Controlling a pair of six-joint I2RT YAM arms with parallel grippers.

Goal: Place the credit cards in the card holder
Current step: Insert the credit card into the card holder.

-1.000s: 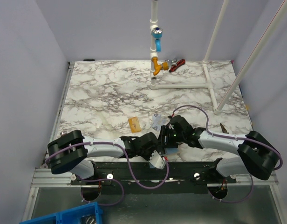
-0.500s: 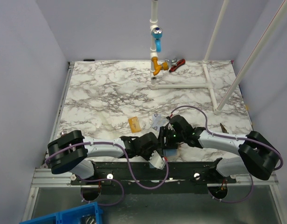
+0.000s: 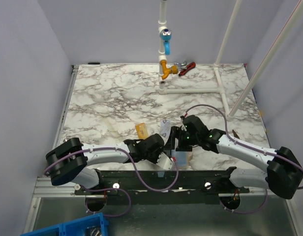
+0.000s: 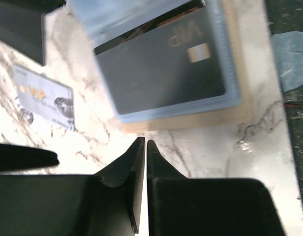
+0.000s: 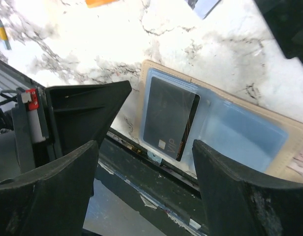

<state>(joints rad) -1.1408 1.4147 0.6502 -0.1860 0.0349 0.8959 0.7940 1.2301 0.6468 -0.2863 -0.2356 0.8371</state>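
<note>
Hovering at the table's near edge: right gripper (image 5: 145,147), fingers spread wide, empty; left gripper (image 4: 141,143), fingers pressed together, empty. Between them, card holder (image 5: 240,132), lying open, beige outside, light-blue pockets; black card (image 5: 168,118) lettered VIP in one pocket. Just beyond, pale silver card (image 4: 43,96) and gold-orange card (image 3: 141,129), flat on white grey-veined marble table (image 3: 117,93). Lilac walls (image 3: 38,59); white pipes (image 3: 191,90) along far edge.

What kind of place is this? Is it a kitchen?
Probably a robot test booth, not a kitchen. A left arm and right arm are bolted by a marble-look table, plain walls close it in, and white pipes stand at the back.
</note>
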